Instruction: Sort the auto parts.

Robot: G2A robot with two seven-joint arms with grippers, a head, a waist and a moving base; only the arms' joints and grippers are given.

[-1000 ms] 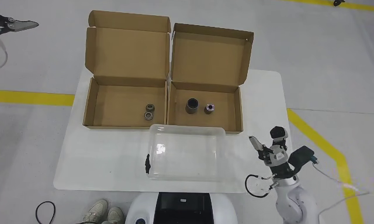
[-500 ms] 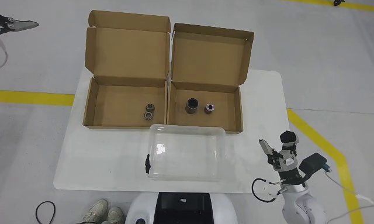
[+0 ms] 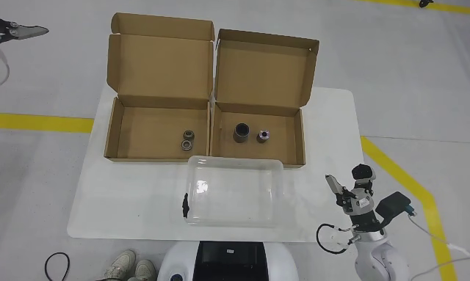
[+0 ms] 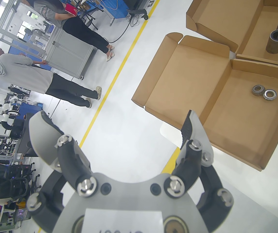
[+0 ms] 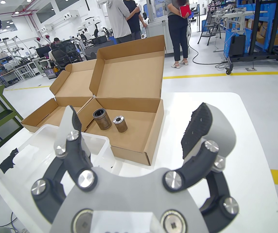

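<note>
Steel by the look, two bearings point(image 3: 187, 139) and two sleeves point(image 3: 241, 132) in cardboard boxes point(image 3: 143, 134) just beyond the clear tray point(image 3: 235, 160) should be dense, rigid and slick, best pinched across their outer walls; right gripper point(image 3: 345, 180), off to the tray's right, and left gripper point(image 4: 116, 122) both gape empty.

Right tool point(image 5: 136, 116) above the white bench point(image 5: 202, 107), fingers spread wide, holding nothing.
Beyond it, the nearer cardboard box point(image 5: 139, 134) and the farther box point(image 5: 73, 86) stand side by side, lids raised. The nearer holds a large dark cylinder point(image 5: 101, 120) and a smaller cylinder point(image 5: 120, 123), both upright and just apart. A clear tray point(image 5: 44, 144) sits before the boxes.
</note>
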